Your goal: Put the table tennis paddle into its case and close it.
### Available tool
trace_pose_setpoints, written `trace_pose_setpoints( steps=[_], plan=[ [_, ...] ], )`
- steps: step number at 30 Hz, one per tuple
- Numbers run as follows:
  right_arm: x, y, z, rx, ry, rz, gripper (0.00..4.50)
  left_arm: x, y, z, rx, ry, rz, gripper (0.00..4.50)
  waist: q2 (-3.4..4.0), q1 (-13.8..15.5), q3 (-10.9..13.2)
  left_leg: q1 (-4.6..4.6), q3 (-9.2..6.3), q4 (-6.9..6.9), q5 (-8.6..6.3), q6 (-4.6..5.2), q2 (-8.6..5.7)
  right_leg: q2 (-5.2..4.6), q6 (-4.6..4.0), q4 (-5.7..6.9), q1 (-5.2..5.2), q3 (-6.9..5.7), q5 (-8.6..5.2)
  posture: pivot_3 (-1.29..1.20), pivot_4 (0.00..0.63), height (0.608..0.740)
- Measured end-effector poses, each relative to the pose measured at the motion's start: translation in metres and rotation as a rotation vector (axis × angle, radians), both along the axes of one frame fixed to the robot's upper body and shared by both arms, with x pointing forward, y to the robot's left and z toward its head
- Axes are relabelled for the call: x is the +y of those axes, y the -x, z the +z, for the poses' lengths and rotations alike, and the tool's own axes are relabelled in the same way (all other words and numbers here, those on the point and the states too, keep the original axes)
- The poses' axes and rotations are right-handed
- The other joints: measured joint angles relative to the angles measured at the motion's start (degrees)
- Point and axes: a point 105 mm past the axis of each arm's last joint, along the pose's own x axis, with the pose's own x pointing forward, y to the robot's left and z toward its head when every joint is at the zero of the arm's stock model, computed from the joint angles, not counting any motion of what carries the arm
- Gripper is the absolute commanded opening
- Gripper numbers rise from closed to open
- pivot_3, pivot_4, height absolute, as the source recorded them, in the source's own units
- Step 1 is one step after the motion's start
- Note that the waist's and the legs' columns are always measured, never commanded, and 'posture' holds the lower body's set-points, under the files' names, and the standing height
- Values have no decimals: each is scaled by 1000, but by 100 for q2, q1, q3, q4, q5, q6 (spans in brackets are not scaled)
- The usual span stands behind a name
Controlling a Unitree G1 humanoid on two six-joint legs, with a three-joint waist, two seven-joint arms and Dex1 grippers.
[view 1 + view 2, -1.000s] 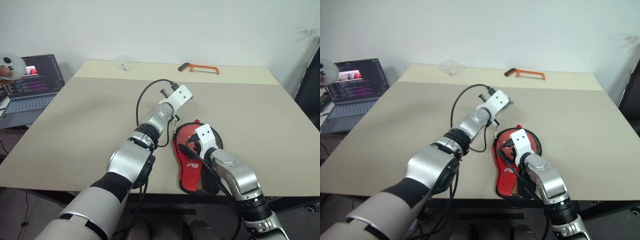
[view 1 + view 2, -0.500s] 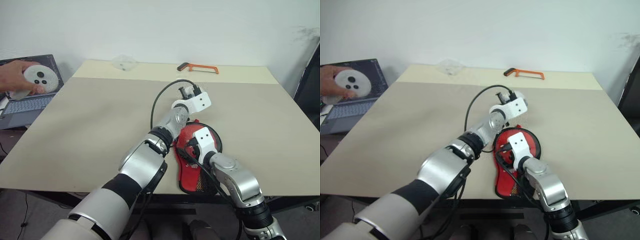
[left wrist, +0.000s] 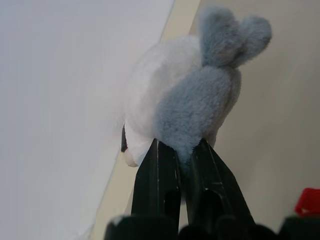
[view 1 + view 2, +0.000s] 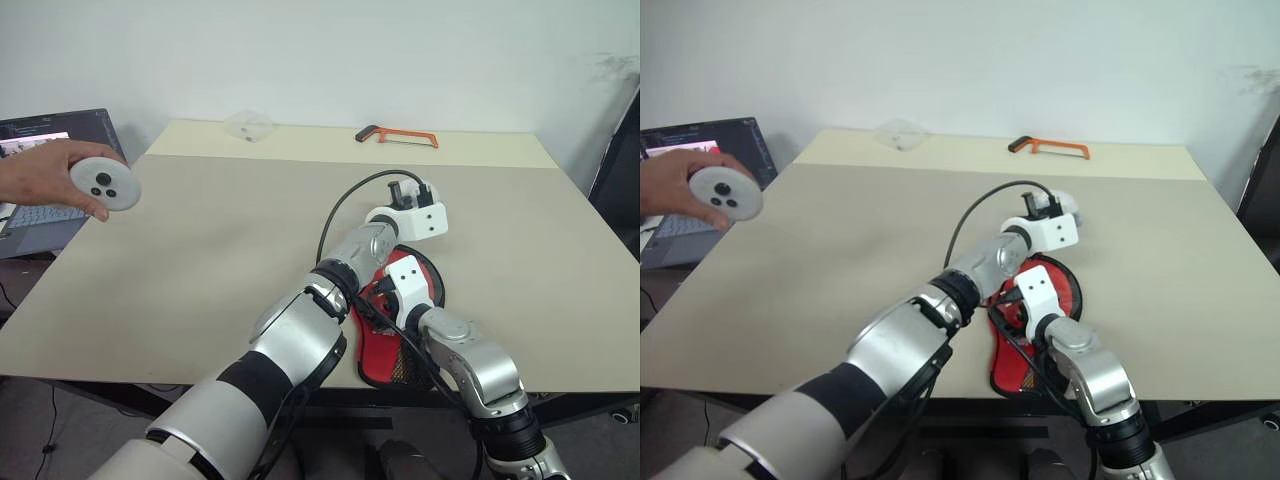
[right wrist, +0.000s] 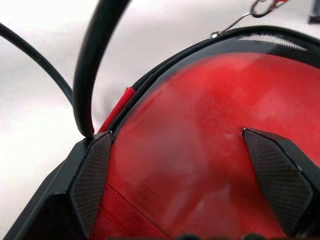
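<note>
Here the case lies flat at the near edge of the counter, its long axis running near to far with the round end far, and through its clear face shows red that I take for the table tennis paddle. The right gripper is the nearer one, angled down right over that round end with its jaws spread wide. Just beyond, the left gripper reaches level across the case's far end, jaws pinching a grey-and-white plush tuft.

silver arms; white wrists; black cables
</note>
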Motion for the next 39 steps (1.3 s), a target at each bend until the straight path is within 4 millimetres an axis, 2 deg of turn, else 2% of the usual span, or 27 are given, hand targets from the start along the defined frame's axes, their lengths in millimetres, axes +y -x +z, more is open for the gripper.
trace_pose_setpoints(
  steps=[12, 17, 20, 27, 29, 30, 34, 39],
  plan=[
    [-1, 4, -1, 1, 0, -5, 4500, -9, 6, -3, -49, -84, -61, 5, 0, 9, 0, -1, 0, -1, 0, 0, -1, -1, 0, -2, 1, -1, -1, 0, 150, 740],
    [-2, 5, -2, 2, 7, -3, 4500, -10, 7, -10, 42, -71, -62, 5, 0, 7, -2, 0, 0, -1, 0, 0, 0, -1, -1, -2, 1, -1, -1, 0, 150, 740],
    [-1, 5, -2, 3, 10, 4, 4500, -10, 10, -19, 118, -91, -89, 884, 1, -3, -5, 1, 0, -2, 0, 0, 0, 0, -2, -2, 1, -1, -1, 0, 150, 740],
    [1, 2, -2, 6, 20, 23, 4500, -3, 18, -52, 256, -150, -156, 3589, 2, -18, -47, 15, -1, -2, 0, 0, 1, 0, -1, -1, 15, -1, 0, 0, 150, 740],
    [2, 0, -2, 10, 21, 31, 4500, -1, 20, -56, 279, -161, -175, 4312, 2, -24, -47, 15, -2, 0, 0, 0, 1, 0, 3, 0, 16, 0, 3, 0, 150, 740],
    [2, -1, -3, 15, 23, 37, 4500, 2, 19, -55, 286, -164, -181, 4493, 0, -30, -55, 24, -2, 0, 0, 0, 1, 0, 3, -1, 25, 0, 3, 0, 150, 740],
    [2, -4, -4, 26, 30, 55, 4500, 7, 20, -53, 324, -163, -236, 4493, -1, -53, -54, 83, -2, -5, -3, -3, 2, -1, -33, -13, 81, 0, -18, 0, 150, 740],
    [5, -7, -2, 19, 43, 107, 4500, 18, 21, -49, 436, -113, -283, 4493, -1, -89, -49, 88, 1, -9, -2, -2, 1, -1, -32, -13, 83, 6, -17, 0, 150, 740]
  ],
)
